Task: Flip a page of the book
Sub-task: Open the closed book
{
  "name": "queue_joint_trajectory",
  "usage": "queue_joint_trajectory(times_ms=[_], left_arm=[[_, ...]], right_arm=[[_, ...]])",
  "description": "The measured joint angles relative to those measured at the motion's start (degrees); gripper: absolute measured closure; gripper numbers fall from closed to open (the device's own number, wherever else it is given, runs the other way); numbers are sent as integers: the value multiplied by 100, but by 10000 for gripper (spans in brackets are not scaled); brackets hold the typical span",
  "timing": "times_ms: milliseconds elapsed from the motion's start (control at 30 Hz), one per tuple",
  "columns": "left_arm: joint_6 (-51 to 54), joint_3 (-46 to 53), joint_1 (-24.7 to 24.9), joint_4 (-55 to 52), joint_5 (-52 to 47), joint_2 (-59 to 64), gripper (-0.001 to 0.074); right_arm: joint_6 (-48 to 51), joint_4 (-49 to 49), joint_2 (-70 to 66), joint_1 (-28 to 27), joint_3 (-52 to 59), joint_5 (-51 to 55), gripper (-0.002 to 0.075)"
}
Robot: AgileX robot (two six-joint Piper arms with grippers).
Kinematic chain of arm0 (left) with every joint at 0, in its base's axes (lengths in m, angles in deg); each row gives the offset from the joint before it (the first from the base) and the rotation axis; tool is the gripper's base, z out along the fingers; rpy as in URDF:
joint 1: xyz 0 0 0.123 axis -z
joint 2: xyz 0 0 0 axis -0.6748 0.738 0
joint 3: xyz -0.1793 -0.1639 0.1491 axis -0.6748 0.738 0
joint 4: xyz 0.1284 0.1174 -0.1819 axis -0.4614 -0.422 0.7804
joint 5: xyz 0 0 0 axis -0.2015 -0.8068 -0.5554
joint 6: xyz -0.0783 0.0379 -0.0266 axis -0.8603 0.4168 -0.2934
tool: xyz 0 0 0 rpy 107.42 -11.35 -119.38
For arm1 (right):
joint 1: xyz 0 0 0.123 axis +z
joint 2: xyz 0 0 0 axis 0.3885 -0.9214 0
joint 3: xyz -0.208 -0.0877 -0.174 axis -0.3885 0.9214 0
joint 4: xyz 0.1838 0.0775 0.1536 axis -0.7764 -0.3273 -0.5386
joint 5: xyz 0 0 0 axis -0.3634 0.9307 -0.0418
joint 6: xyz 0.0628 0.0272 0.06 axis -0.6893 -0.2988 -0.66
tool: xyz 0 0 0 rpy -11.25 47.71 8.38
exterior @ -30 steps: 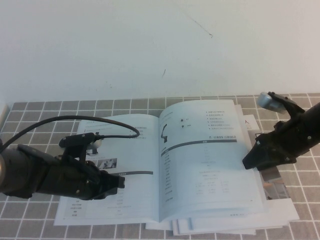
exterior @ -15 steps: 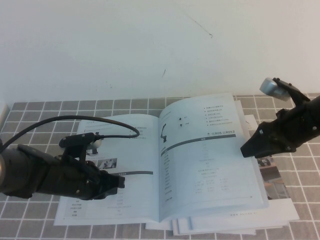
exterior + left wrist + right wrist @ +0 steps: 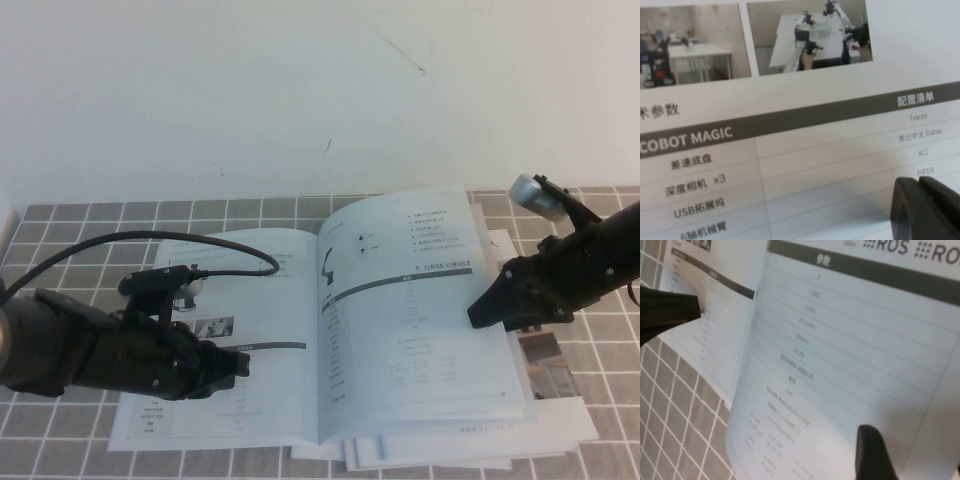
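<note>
The book [image 3: 250,300] lies open on the grey tiled table [image 3: 80,225]. My left gripper [image 3: 240,365] is shut and its tip rests on the left-hand sheet, near table text in the left wrist view [image 3: 922,200]. My right gripper [image 3: 478,315] is open around the outer edge of the page [image 3: 420,330]. The page shows a grey band and table text and is lifted and bowed above the sheets under it. In the right wrist view one finger [image 3: 872,455] lies over the page [image 3: 840,355]; the other finger is hidden behind it.
A sheet with colour photos [image 3: 548,365] is uncovered under the lifted page. Plainer white booklets [image 3: 560,425] stick out under the book at the front right. A black cable [image 3: 150,238] loops over the left arm. A white wall stands behind.
My right gripper has moved left over the book with the page's edge in it. The page has lifted and bows more. The left arm has not moved.
</note>
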Motion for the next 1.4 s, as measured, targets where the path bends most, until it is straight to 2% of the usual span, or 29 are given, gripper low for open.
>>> queue_joint_trajectory(times_ms=[433, 1000, 1400], left_arm=[[9, 0, 0, 13, 0, 0, 738], [25, 0, 0, 13, -21, 0, 738], [25, 0, 0, 13, -21, 0, 738]], right_arm=[[78, -86, 160, -30, -121, 58, 374], [634, -1479, 205, -43, -166, 729, 374], [945, -2243, 205, 673, -347, 826, 374]])
